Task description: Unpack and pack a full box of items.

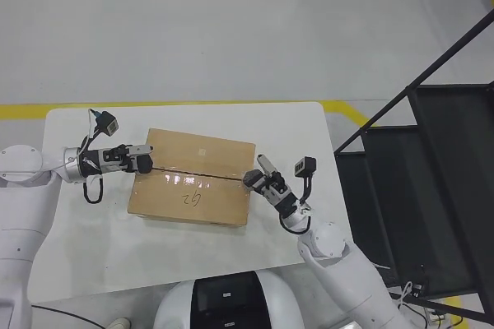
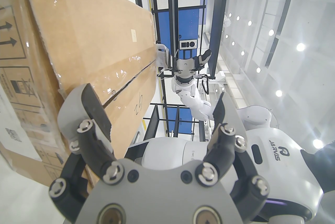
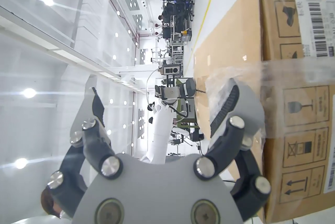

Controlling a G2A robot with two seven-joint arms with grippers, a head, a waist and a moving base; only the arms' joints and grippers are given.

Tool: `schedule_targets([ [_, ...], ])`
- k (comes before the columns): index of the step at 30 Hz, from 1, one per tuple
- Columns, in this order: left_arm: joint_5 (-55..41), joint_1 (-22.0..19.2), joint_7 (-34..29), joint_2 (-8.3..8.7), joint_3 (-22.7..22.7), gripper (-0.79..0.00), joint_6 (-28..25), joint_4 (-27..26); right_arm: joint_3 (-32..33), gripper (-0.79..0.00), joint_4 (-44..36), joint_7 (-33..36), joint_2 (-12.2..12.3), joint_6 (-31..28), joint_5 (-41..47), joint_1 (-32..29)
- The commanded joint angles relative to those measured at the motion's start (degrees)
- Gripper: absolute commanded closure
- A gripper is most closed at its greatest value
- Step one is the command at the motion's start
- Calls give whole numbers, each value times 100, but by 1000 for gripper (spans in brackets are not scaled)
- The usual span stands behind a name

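Note:
A closed brown cardboard box [image 1: 193, 175] lies in the middle of the white table [image 1: 82, 255], its top seam covered with clear tape [image 1: 189, 176]. My left gripper [image 1: 146, 157] is at the box's left end by the seam; in the left wrist view it [image 2: 157, 107] stands open, one finger [image 2: 95, 110] against the box edge [image 2: 78, 34]. My right gripper [image 1: 253, 177] is at the box's right end. In the right wrist view it [image 3: 167, 107] is open, one finger [image 3: 227, 104] touching loose crumpled tape [image 3: 222, 78] at the box corner [image 3: 288, 104].
A dark metal stair frame [image 1: 428, 164] stands to the right of the table. A yellow floor line [image 1: 230, 104] runs behind the table. White table surface lies in front of the box and at its left.

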Motion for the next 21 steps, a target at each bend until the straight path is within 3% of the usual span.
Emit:
schedule_targets([
  [1, 0, 0, 0, 0, 0, -785, 0, 0, -63, -785, 21, 35, -7, 50, -246, 79],
  [21, 0, 0, 0, 0, 0, -785, 0, 0, -598, -785, 96, 354, -72, 836, -2127, 781],
])
